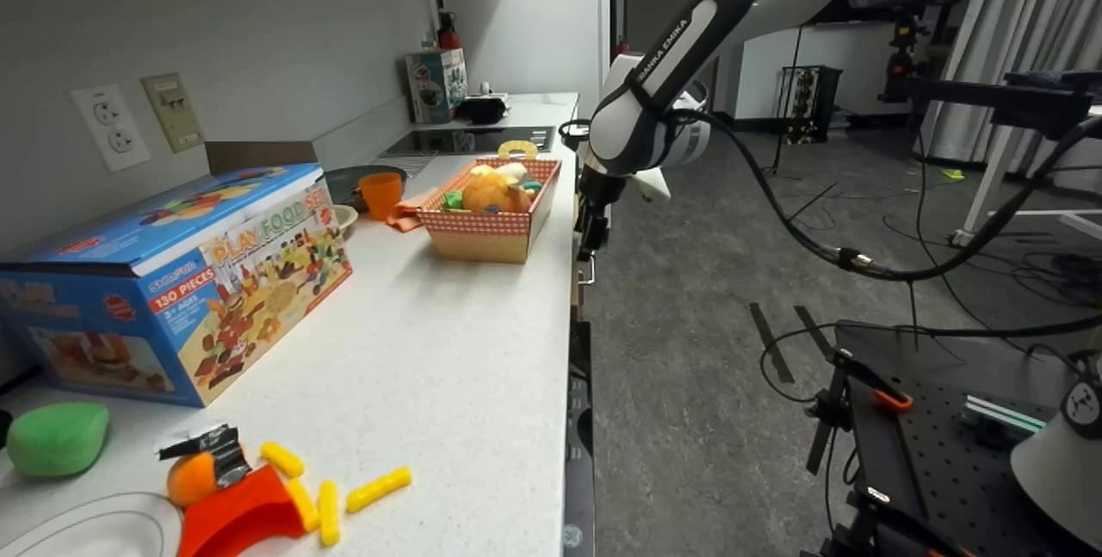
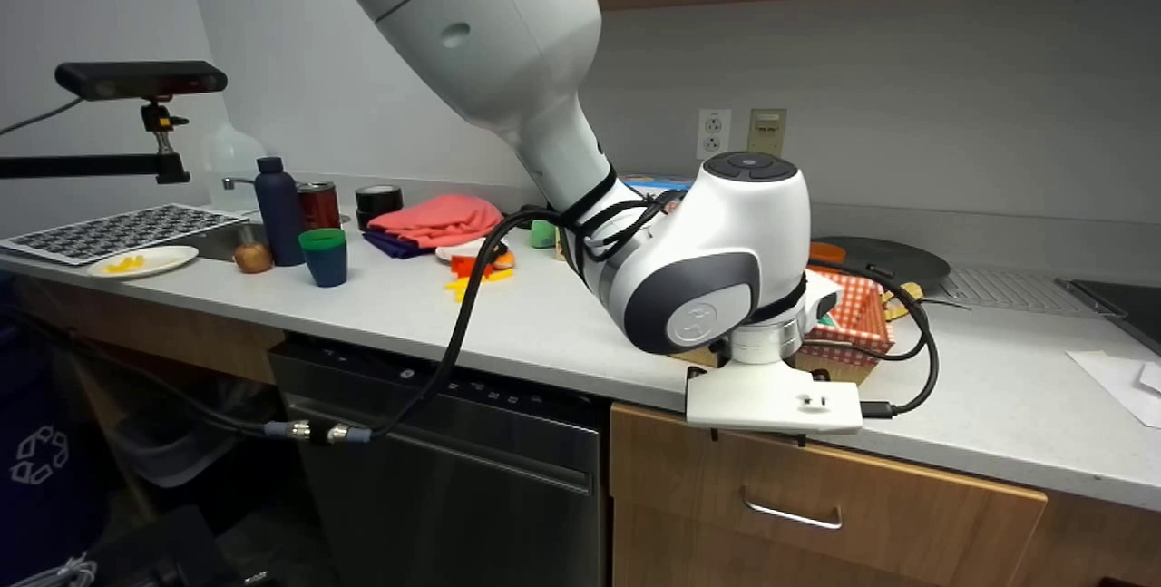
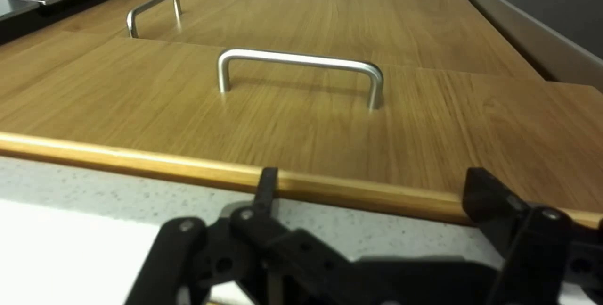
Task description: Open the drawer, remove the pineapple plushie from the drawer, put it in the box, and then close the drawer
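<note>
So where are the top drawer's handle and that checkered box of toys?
Top drawer's handle [image 3: 301,59], in the wrist view: middle of its bar.
Checkered box [image 1: 478,247], in an exterior view: near outer wall.

White arm [image 2: 558,147] partly hides the red-checked box [image 2: 862,306] above the wooden drawer [image 2: 825,485]

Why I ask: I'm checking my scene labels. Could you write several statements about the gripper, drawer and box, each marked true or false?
1. The gripper is open. True.
2. The drawer has a metal handle. True.
3. The gripper is clasping the handle. False: they stand apart.
4. The box sits on the counter. True.
5. The box is empty. False: toys lie in it.
6. The drawer's front is white. False: it is brown, wood-grained.
</note>
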